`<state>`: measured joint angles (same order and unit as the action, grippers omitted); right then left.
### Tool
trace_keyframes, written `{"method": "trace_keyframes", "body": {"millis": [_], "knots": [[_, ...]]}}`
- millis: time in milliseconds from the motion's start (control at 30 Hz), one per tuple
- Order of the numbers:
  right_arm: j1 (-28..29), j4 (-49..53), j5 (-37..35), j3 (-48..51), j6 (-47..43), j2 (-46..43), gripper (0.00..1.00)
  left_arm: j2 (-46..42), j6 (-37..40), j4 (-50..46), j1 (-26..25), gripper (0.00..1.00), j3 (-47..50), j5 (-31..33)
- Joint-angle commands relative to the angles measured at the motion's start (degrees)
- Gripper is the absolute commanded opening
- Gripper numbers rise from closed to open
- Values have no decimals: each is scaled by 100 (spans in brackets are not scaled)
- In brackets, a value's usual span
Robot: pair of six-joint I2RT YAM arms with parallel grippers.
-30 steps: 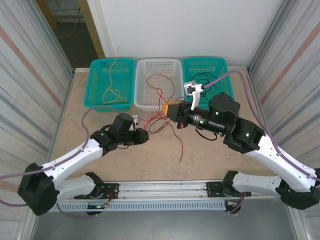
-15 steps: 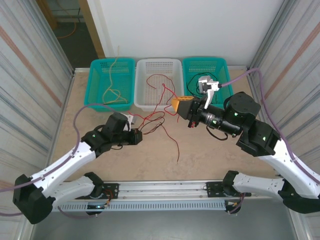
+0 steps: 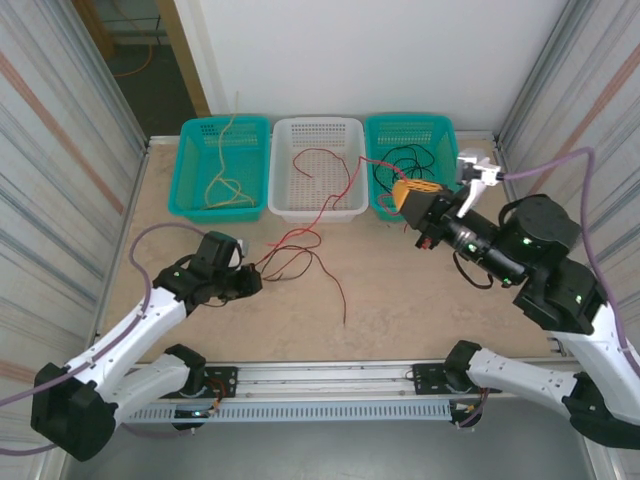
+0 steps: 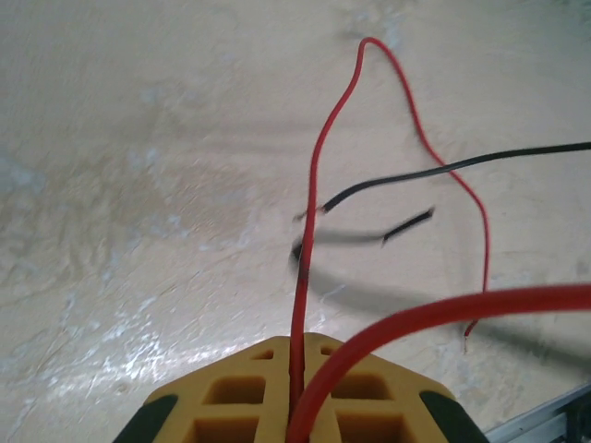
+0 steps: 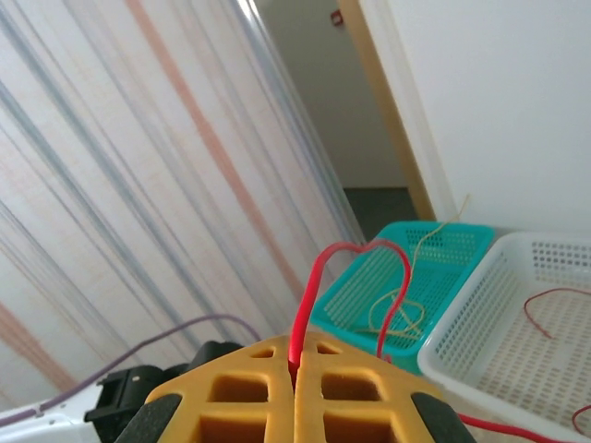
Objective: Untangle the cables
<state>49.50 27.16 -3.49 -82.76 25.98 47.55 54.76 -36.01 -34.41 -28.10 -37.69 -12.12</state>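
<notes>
A loose knot of red cables lies mid-table, one strand trailing toward the near edge. My left gripper sits at its left end, shut on a red cable that rises from between the yellow fingers; a thin black cable crosses just beyond. My right gripper hovers by the right teal basket, shut on another red cable that loops up from its yellow fingers. This strand runs back over the white basket. More black cables lie in the right teal basket.
The left teal basket holds pale yellow cables, also seen from the right wrist as a pale yellow cable. All three baskets line the far edge. Corrugated walls close both sides. Lavender hoses arc over the arms.
My right gripper has swung right and back toward the right teal basket, my left gripper has drawn left and nearer, and the red cables between them have stretched out.
</notes>
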Motion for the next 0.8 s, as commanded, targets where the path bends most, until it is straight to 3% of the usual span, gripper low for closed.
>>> {"method": "trace_keyframes", "body": {"millis": [0, 267, 633, 667, 767], "knots": [[-98, 75, -286, -233, -237, -89, 0, 58, -138, -44, 37, 0, 103, -128], [-100, 385, -863, -513, -620, -351, 0, 158, -180, -2, 48, 0, 274, -63], [-107, 540, -813, -498, -585, -158, 0, 158, -171, -51, 49, 0, 127, -130], [-107, 545, -805, -483, -574, -125, 0, 61, -185, -10, 48, 4, 80, -195], [-107, 595, -738, -451, -511, 18, 0, -306, -214, 84, 45, 43, -101, -347]]}}
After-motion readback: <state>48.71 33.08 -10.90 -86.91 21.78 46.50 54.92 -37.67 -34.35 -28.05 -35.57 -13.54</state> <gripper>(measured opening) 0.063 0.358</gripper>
